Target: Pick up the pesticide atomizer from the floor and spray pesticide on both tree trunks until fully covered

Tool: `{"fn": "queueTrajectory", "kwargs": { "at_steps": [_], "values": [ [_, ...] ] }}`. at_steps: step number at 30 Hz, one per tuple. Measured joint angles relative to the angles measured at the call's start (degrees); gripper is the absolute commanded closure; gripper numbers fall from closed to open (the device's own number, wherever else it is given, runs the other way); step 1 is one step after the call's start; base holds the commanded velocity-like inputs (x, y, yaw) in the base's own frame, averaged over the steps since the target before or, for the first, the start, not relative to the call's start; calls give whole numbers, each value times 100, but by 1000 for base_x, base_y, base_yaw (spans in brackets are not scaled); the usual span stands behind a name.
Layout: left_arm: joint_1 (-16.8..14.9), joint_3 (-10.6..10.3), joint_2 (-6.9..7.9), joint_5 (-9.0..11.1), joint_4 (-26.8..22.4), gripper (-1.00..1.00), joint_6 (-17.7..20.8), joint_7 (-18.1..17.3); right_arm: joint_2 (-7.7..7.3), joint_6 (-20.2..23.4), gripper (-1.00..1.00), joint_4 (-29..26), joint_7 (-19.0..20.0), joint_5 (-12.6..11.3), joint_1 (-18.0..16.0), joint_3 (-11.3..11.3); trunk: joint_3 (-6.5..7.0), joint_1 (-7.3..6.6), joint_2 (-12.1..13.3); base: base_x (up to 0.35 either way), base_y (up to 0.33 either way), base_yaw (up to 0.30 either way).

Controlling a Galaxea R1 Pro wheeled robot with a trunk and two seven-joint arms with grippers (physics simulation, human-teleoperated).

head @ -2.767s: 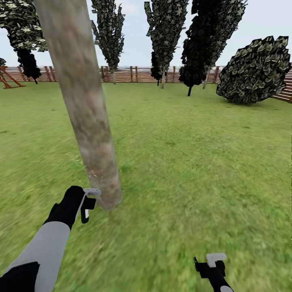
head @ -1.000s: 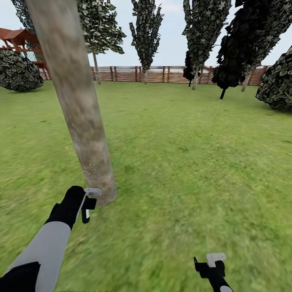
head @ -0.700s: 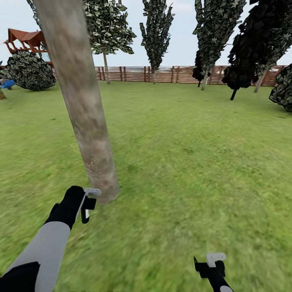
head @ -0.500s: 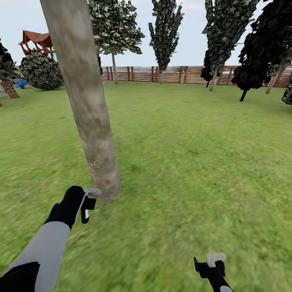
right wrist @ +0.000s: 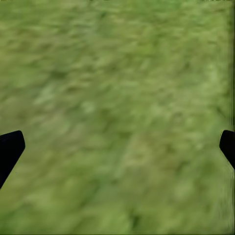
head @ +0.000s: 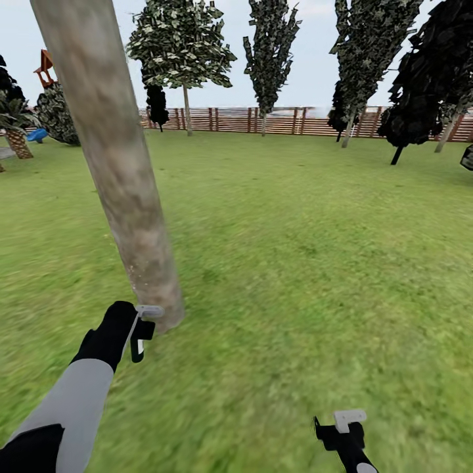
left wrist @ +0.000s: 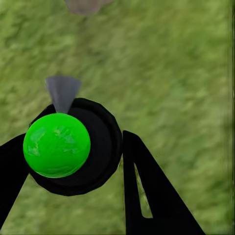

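Left hand (head: 139, 332) lower left, clamped on sprayer (left wrist: 73, 147), nozzle toward trunk (head: 125, 177) base just beside. Right hand (head: 341, 427) spread wide, empty. Sweep spray upward, circle trunk, hold close.

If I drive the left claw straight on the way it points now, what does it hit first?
Probably the grass lawn: the left claw, shut on the small dark green-capped atomizer, faces it. The mottled grey-beige tree trunk lies just beside that line; depth unclear.
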Motion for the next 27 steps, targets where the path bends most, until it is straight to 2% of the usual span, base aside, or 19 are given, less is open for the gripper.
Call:
{"fn": "queueTrajectory", "kwargs": {
  "at_steps": [10,13,15,17,22,27],
  "values": [
    [1,3,19,1,-10,100,9,-4,2,0,-100,1,1,0,-1,0,0,-1,0,183,-245,89],
    [8,175,28,-8,-8,100,-10,-1,2,1,-100,1,1,0,-1,0,0,-2,0,249,-131,253],
    [9,401,45,-28,-10,100,-27,7,2,1,-100,1,2,0,0,-1,0,0,0,75,-25,273],
    [9,462,56,-13,-11,100,-29,5,2,1,-100,1,2,0,0,0,0,1,0,25,-8,276],
    [-71,464,94,-47,-20,100,-31,8,2,2,-100,1,2,0,0,-1,0,1,0,3,-1,277],
    [-27,414,63,-41,-20,100,-37,14,2,2,-100,0,2,0,0,1,0,1,0,12,-2,173]
  ]
}}
